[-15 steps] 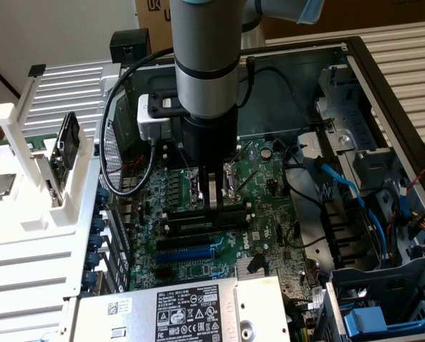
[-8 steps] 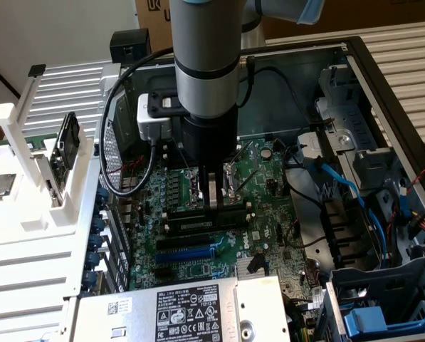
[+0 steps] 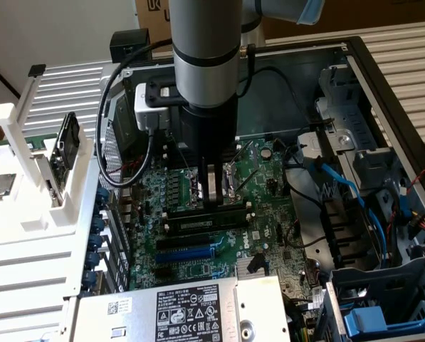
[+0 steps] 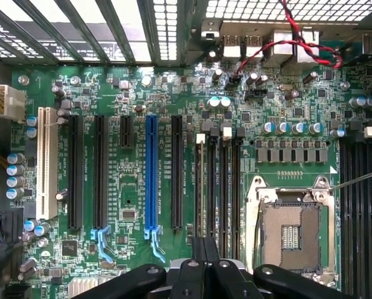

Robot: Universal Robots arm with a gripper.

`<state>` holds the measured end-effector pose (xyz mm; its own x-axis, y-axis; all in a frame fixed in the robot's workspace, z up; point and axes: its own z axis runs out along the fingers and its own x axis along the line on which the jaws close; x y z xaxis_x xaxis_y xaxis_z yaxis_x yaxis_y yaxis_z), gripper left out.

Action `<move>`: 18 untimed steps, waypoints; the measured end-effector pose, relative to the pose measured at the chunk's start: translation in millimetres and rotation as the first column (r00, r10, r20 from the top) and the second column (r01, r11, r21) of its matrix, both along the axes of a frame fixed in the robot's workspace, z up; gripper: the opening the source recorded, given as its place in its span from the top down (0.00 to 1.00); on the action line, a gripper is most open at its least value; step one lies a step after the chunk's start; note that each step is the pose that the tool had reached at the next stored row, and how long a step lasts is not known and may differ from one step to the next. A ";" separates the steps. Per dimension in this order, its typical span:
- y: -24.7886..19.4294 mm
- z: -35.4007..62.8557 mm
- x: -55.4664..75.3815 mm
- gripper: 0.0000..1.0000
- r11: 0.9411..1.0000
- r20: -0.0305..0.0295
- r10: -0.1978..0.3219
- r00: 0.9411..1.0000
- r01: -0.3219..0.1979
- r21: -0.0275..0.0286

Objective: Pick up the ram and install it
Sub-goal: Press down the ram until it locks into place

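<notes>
Gripper is seen closed, pressed on the ram seated in a motherboard slot; the stick is judged light, stiff, fragile, best held by its edges.

My work sits inside an open computer case; its green motherboard lies flat on the case floor, with a white rack standing just beside the case
</notes>
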<state>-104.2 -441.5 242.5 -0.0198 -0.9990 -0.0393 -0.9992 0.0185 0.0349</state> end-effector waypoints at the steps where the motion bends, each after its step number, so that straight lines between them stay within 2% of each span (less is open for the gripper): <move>1: 0.0 1.4 0.0 0.90 1.000 0.000 0.000 1.000 0.000 0.000; 8: 0.0 12.1 0.0 0.90 1.000 0.000 0.000 1.000 0.000 0.000; 13: 0.0 12.3 0.0 0.90 1.000 0.000 -0.001 1.000 0.001 0.000; 18: 0.0 12.4 0.0 0.90 0.998 0.000 -0.068 0.998 0.068 0.000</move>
<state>-104.1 -441.5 254.9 -0.0882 -0.9953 -0.0392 -0.9956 0.0868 0.0350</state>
